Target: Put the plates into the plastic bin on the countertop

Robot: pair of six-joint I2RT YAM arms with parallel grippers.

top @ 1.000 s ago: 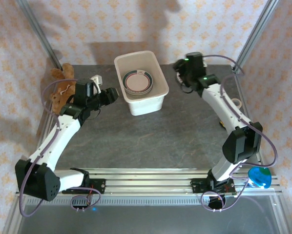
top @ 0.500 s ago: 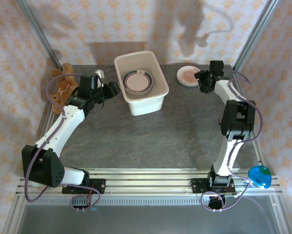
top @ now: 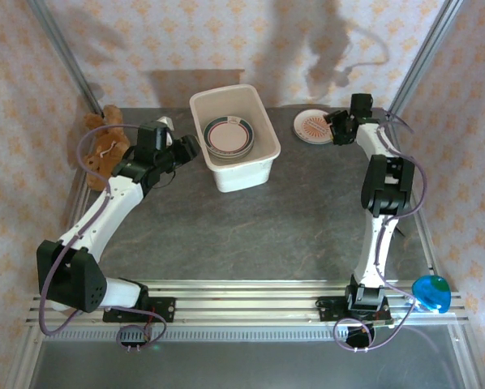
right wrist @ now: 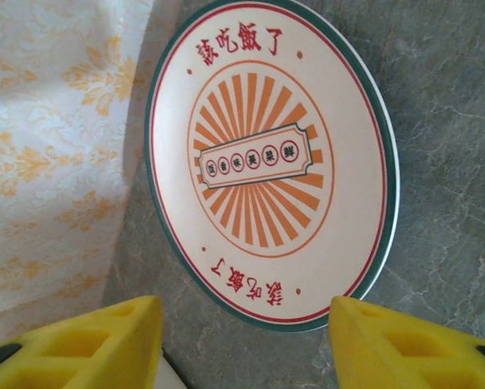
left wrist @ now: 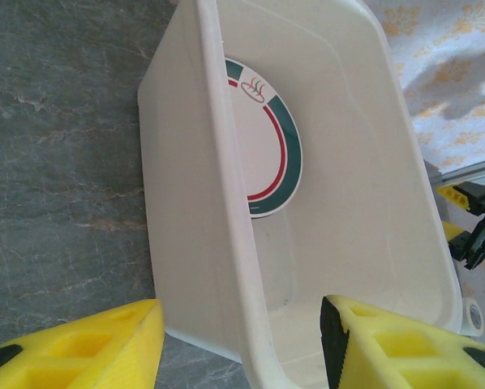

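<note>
The off-white plastic bin (top: 244, 170) stands at the back middle of the dark grey countertop (top: 251, 235), with teal-and-red banded plates (top: 229, 136) stacked inside. My left gripper (top: 187, 149) hangs open at the bin's left wall. In the left wrist view that wall (left wrist: 186, 203) runs up between the yellow fingers (left wrist: 88, 344), and a banded plate (left wrist: 273, 154) lies in the bin. An orange sunburst plate (top: 313, 126) with red lettering lies flat at the back right. My right gripper (top: 336, 130) is open just beside it; the plate's (right wrist: 271, 162) near edge lies just ahead of the jaws.
A brown teddy bear (top: 103, 146) lies at the far left edge, with a small white object (top: 161, 130) beside the left wrist. A blue object (top: 431, 293) sits at the near right corner. Aluminium posts and a patterned backdrop close in the back and the sides.
The right arm has swung right and folded back, uncovering the sunburst plate, and its jaws have narrowed a little. The left arm has shifted slightly toward the bin.
</note>
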